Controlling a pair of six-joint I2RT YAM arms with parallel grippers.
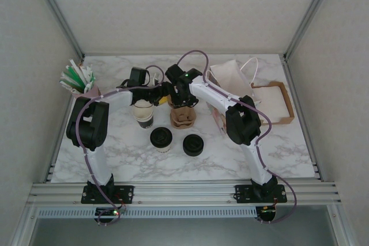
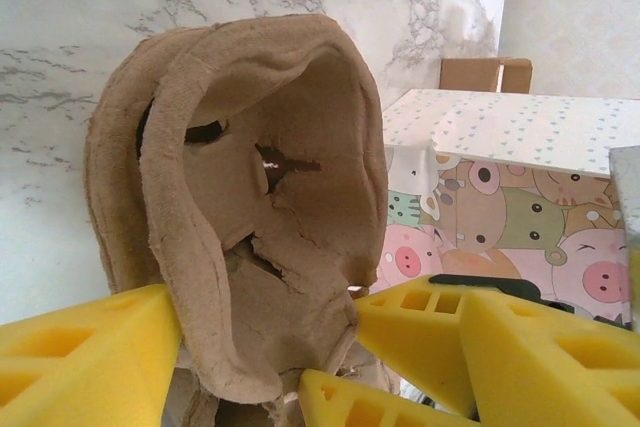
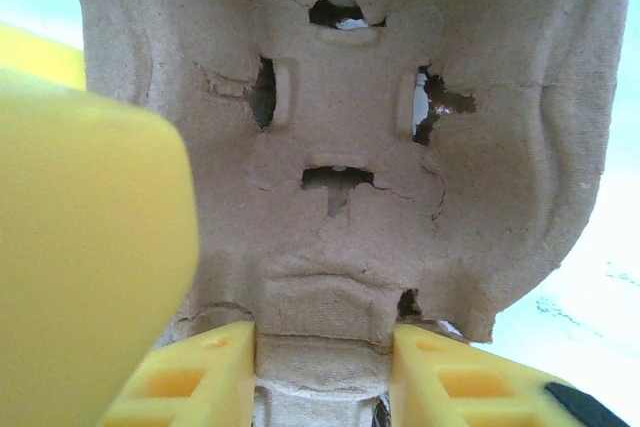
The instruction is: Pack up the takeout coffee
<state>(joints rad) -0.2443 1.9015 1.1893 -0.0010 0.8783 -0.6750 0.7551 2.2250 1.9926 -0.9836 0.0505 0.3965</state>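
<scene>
My right gripper [image 3: 322, 379] pinches the pulp cup carrier [image 1: 183, 118] by its middle bridge, jaws set narrow. My left gripper [image 2: 265, 347] stands wide, fingers either side of the carrier's edge. The takeout coffee [image 1: 161, 138] stands at the carrier's 7 o'clock.

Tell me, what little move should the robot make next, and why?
Probably ease the left hand back off the pulp cup carrier and toward the lidded coffee cup. The right hand pinches the carrier's middle bridge, so the left hand, fingers wide on either side of the carrier's edge, seems spare, while the cup stands unpacked on the table.
</scene>
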